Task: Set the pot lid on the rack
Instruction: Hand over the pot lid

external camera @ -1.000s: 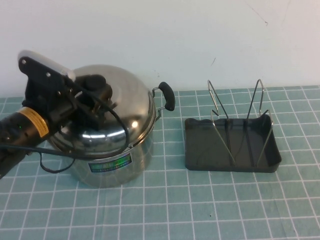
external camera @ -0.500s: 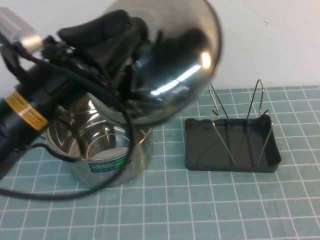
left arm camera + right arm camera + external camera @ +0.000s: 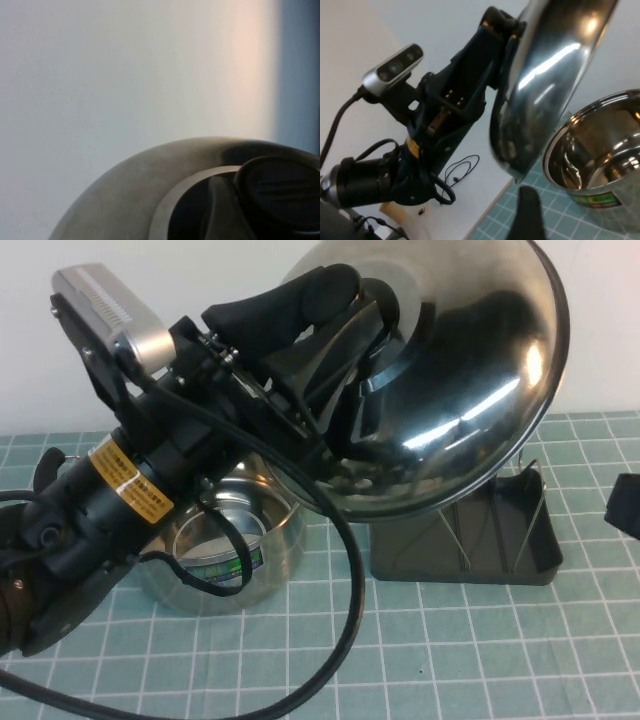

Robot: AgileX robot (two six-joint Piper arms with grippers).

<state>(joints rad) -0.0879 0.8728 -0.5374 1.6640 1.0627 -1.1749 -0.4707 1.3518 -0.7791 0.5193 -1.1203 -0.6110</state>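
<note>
My left gripper (image 3: 350, 328) is shut on the black knob (image 3: 385, 298) of the shiny steel pot lid (image 3: 460, 400). It holds the lid high in the air, tilted on edge, above and in front of the rack. The lid (image 3: 125, 200) and its knob (image 3: 280, 192) fill the lower part of the left wrist view. The lid also shows in the right wrist view (image 3: 545, 75). The dark grey rack (image 3: 500, 540) with wire dividers stands on the mat, its back half hidden by the lid. My right gripper (image 3: 624, 505) shows at the right edge, beside the rack.
The open steel pot (image 3: 215, 540) with a green label stands on the green grid mat (image 3: 450, 650), left of the rack; it also shows in the right wrist view (image 3: 600, 150). The left arm's cable (image 3: 340, 570) hangs in front of the pot. A white wall is behind.
The left gripper has lifted the lid off the pot, raised it, tipped it on edge and carried it right, over the rack. The right gripper has come into view at the right edge.
</note>
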